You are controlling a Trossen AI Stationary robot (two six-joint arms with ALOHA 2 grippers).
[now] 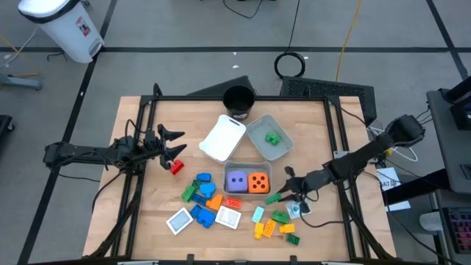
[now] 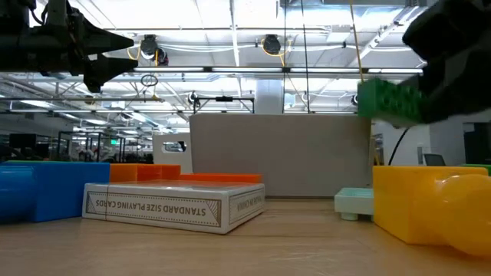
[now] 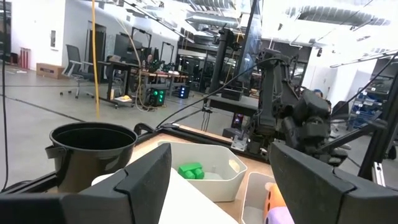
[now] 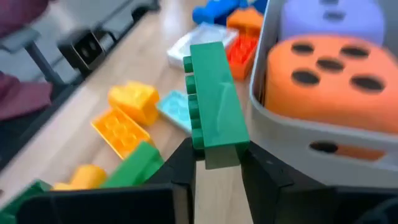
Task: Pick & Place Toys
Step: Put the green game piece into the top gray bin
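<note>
While the right tool [image 4: 214,163] grips a green block [image 4: 214,102], wooden table [image 1: 147,213] meets grey floor [image 1: 169,29].

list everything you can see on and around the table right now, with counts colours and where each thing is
green block held: one, green, clamped in the right claw, lifted beside the dice tray
dice: two, purple and orange, in the tray at table centre
dice tray: one, translucent grey, table centre
second grey tray: one, far side, holds one green block
white tray: one, left of that tray
black cup: one, far edge
red block: one, below the left claw
loose blocks: many, blue, green, orange, yellow, cyan, near side
white tiles: at least two, near side
white bin: one, on the floor, far left
left claw: open, empty, left side
right claw: shut on the green block
</note>
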